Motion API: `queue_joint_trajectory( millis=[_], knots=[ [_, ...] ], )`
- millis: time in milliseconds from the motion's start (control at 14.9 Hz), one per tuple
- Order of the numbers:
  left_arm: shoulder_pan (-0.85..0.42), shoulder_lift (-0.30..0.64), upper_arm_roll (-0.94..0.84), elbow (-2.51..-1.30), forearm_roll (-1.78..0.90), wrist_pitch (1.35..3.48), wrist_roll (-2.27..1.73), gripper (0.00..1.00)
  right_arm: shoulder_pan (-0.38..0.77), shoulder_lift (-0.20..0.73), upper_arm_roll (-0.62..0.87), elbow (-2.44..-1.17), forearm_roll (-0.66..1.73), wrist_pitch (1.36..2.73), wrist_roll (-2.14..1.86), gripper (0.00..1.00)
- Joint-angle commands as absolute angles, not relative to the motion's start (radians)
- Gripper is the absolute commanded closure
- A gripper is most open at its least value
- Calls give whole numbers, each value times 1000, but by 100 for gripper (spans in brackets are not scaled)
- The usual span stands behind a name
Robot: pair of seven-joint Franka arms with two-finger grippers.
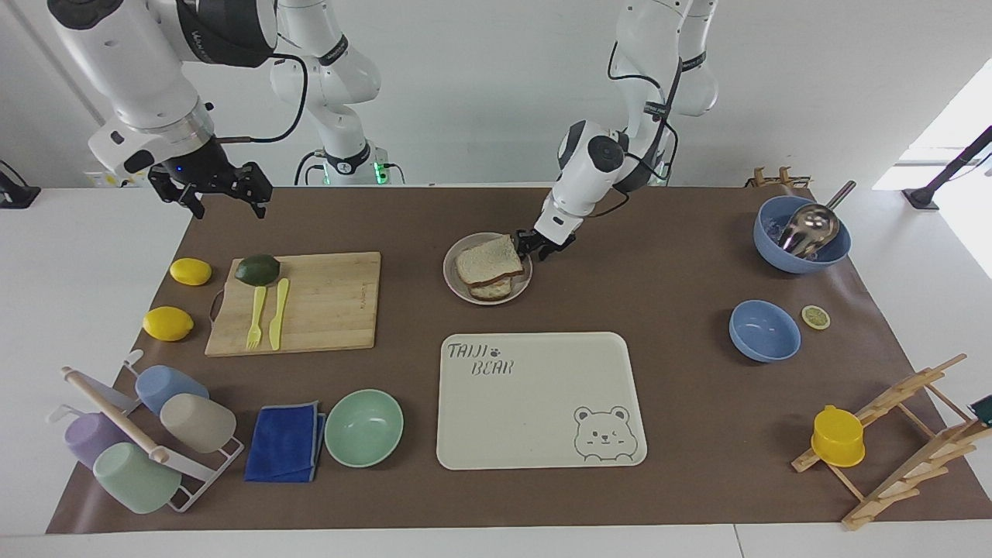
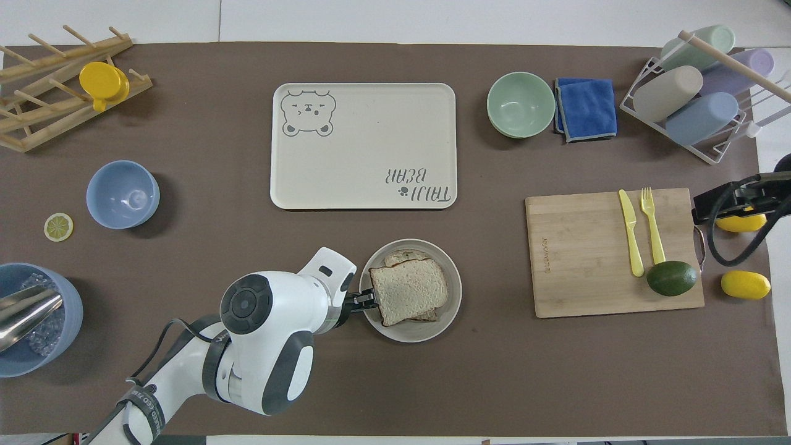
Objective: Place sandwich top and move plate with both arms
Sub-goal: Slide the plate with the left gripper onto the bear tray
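The sandwich top (image 1: 488, 259), a tan bread slice with a brown crust, lies on the lower slice on the round grey-beige plate (image 1: 452, 276). It also shows in the overhead view (image 2: 409, 289), on the plate (image 2: 414, 331). My left gripper (image 1: 540, 246) is low at the plate's rim on the side toward the left arm's end, closing on that rim; it also shows from above (image 2: 363, 300). My right gripper (image 1: 225, 206) is open and empty, raised over the mat's edge near its own base; it also shows from above (image 2: 717, 204).
The cream bear-print tray (image 1: 542, 403) lies farther from the robots than the plate. A cutting board (image 1: 325, 302) with an avocado (image 1: 257, 269), fork and knife lies toward the right arm's end, with two lemons beside it. A green bowl (image 1: 363, 427) and two blue bowls stand around.
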State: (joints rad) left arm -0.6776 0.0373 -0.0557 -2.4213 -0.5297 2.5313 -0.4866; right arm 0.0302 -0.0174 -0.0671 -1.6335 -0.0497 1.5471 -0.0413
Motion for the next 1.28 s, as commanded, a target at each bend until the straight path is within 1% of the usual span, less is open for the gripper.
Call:
queue_joint_trajectory(
  millis=[0, 67, 337, 673, 808, 875, 1010, 1144, 1212],
  knots=[
    [-701, 34, -41, -2437, -558, 2562, -492, 62, 48, -20, -103, -1629, -21, 1557, -20, 0],
    [-706, 34, -41, -2437, -560, 2562, -492, 69, 48, -21, -113, -1634, -21, 1555, -21, 0],
    [-707, 34, -41, -2436, -560, 2562, -491, 100, 48, -23, -114, -1637, -23, 1555, -11, 0],
    [-689, 38, -40, -2419, -560, 2549, -489, 100, 49, -26, -109, -1638, -23, 1545, -15, 0],
    [-643, 29, -40, -2393, -560, 2518, -482, 100, 49, -26, -109, -1638, -23, 1545, -15, 0],
    [-617, 23, -38, -2355, -560, 2452, -473, 100, 49, -26, -109, -1638, -23, 1545, -15, 0],
    [-534, 25, -32, -2223, -558, 2276, -434, 100, 49, -26, -109, -1638, -23, 1545, -15, 0],
    [-467, 58, -32, -2091, -554, 2154, -410, 100, 49, -26, -109, -1638, -23, 1545, -15, 0],
    [-441, 93, -31, -2030, -546, 2123, -402, 100, 49, -26, -109, -1638, -23, 1545, -15, 0]
  ],
)
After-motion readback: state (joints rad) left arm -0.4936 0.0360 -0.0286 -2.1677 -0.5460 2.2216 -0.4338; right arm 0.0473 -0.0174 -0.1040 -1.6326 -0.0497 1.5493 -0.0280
